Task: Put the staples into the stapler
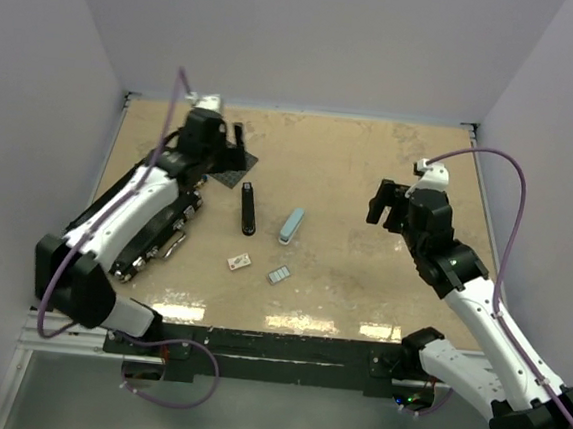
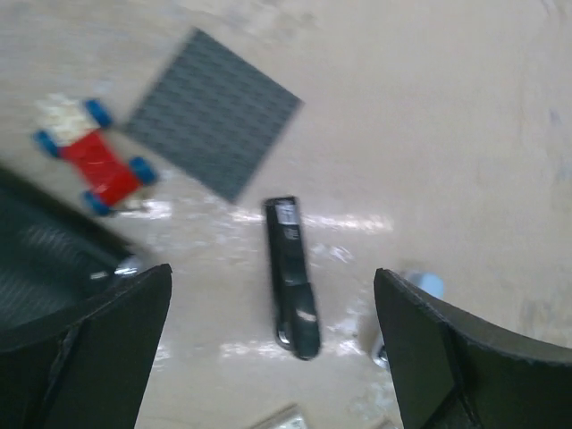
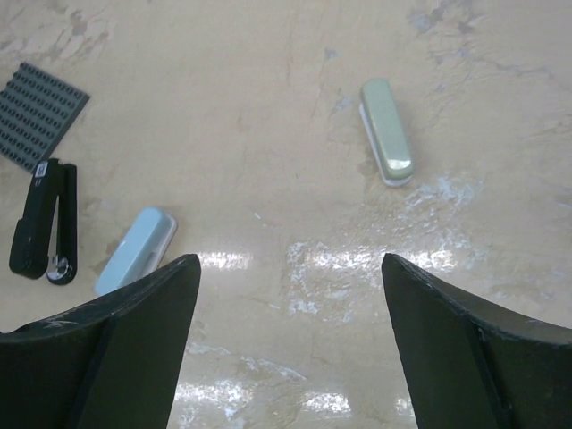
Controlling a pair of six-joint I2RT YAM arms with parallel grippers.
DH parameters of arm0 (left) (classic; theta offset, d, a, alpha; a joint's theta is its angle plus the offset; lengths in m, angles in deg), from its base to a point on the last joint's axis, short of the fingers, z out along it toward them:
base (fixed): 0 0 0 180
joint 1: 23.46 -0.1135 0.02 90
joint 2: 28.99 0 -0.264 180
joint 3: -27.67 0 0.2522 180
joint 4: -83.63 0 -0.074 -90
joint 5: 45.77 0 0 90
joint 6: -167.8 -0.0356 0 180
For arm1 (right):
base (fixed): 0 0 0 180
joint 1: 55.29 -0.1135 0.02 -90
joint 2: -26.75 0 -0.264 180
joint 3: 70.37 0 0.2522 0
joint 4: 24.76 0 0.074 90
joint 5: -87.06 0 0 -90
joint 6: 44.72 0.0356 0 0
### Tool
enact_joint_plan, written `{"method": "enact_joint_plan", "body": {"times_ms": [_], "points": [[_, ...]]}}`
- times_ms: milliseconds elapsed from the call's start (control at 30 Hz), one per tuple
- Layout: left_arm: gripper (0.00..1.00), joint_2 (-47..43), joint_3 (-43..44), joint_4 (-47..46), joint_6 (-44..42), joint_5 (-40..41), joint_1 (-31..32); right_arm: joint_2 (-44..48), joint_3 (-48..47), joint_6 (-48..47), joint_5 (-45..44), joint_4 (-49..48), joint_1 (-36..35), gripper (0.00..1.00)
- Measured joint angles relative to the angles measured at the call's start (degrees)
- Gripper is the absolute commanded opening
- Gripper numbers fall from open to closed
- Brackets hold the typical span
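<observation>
Both stand spread and empty: left gripper (image 2: 271, 277) near the black stapler (image 2: 290, 273), right gripper (image 3: 289, 264) well right. The staples (image 1: 279, 274) lie near the front, beside a white box (image 1: 239, 262) (easily mistaken); pinch their long sides. Only the overhead view shows them whole; the right wrist alone shows a greenish stapler (image 3: 387, 130).

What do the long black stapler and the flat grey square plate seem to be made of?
The long black stapler looks like glossy plastic, or perhaps painted metal: bright highlights lie on its smooth top. The flat grey square plate seems to be matt plastic: it has rows of small moulded studs and shows no shine.
</observation>
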Motion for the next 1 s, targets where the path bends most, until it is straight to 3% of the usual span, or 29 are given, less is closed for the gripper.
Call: {"method": "enact_joint_plan", "body": {"times_ms": [133,167,500,667,1000], "points": [[1.0,-16.46,-9.53,-3.45,-0.11,4.79,-9.77,1.81,-2.08,1.03,-3.93,2.12,0.02,0.95],[1.0,-21.14,-11.69,-4.02,-0.22,6.75,-10.1,2.6,-2.4,1.38,-5.14,2.56,0.02,0.98],[1.0,-60.46,-26.08,-15.45,-7.23,21.24,-8.87,11.17,-6.6,-0.55,-17.86,0.59,0.02,0.98],[1.0,-65.92,-26.38,-19.15,-11.85,25.38,-8.87,13.66,-8.76,-3.58,-19.74,-3.89,0.04,0.98],[1.0,-67.04,-27.87,-23.04,-18.21,28.55,-8.87,14.93,-8.85,-5.01,-20.87,-6.62,0.04,0.98]]}}
